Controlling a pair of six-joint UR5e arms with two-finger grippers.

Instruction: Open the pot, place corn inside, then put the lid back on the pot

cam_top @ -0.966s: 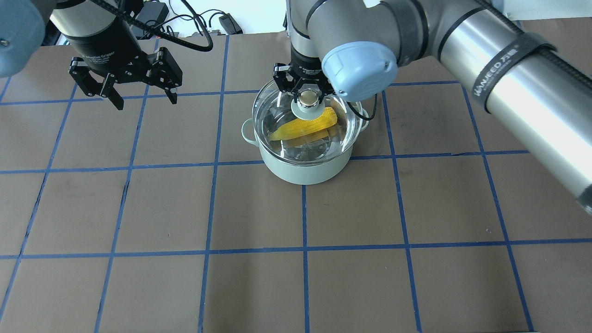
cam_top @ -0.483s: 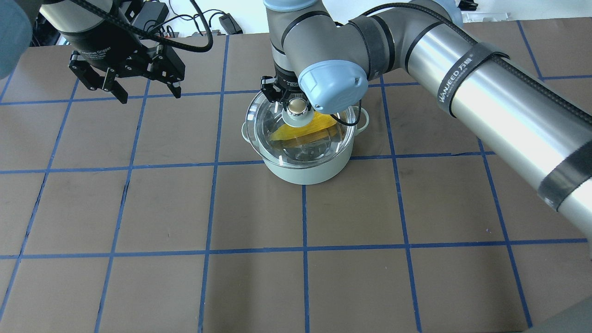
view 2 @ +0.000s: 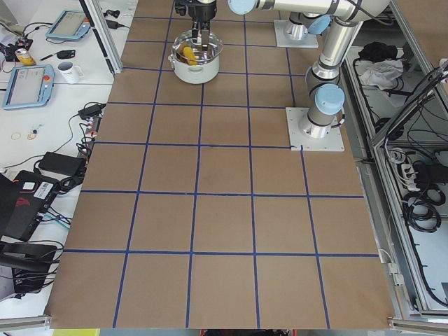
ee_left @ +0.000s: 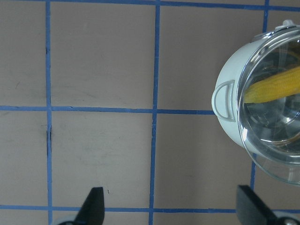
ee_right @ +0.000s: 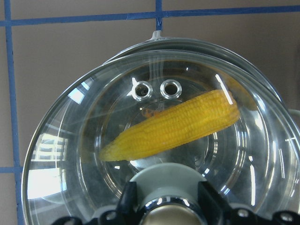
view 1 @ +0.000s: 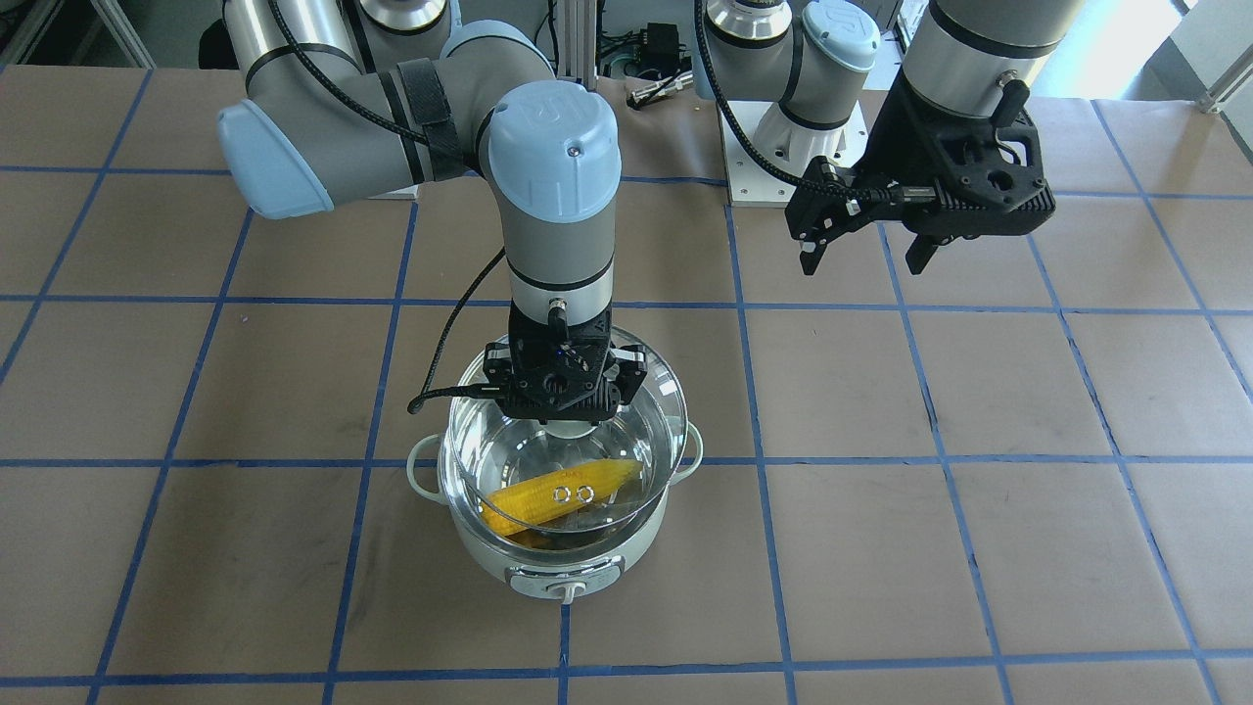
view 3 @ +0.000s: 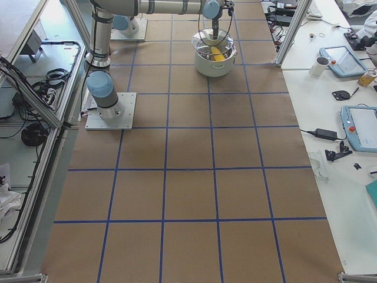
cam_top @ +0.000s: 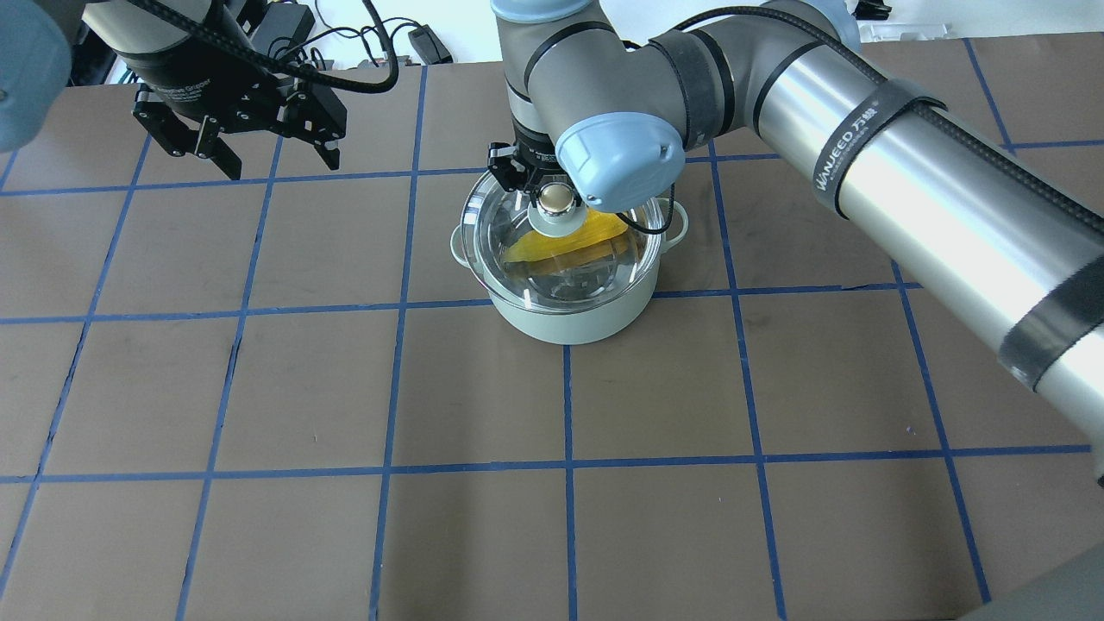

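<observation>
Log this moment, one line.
right end effector: shut on lid | lid: over pot, off-centre | corn: in pot | left end effector: open

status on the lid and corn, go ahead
Right gripper shut on lid knob, lid off-centre over pot, not seated. Corn inside. Left gripper open, empty, off to side.

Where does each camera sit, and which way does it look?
Front: across the table, facing the robot; right arm, left arm, pot.
Overhead: behind the robot, looking forward and down; both arms.
Left side: table's left end; left arm nearest.
Right side: table's right end; right arm nearest.
Left wrist: down on the table; left pincer, open.
Right wrist: down on the lid, corn beneath; right pincer gripping it.
Shared: both wrist views show pot and corn.
</observation>
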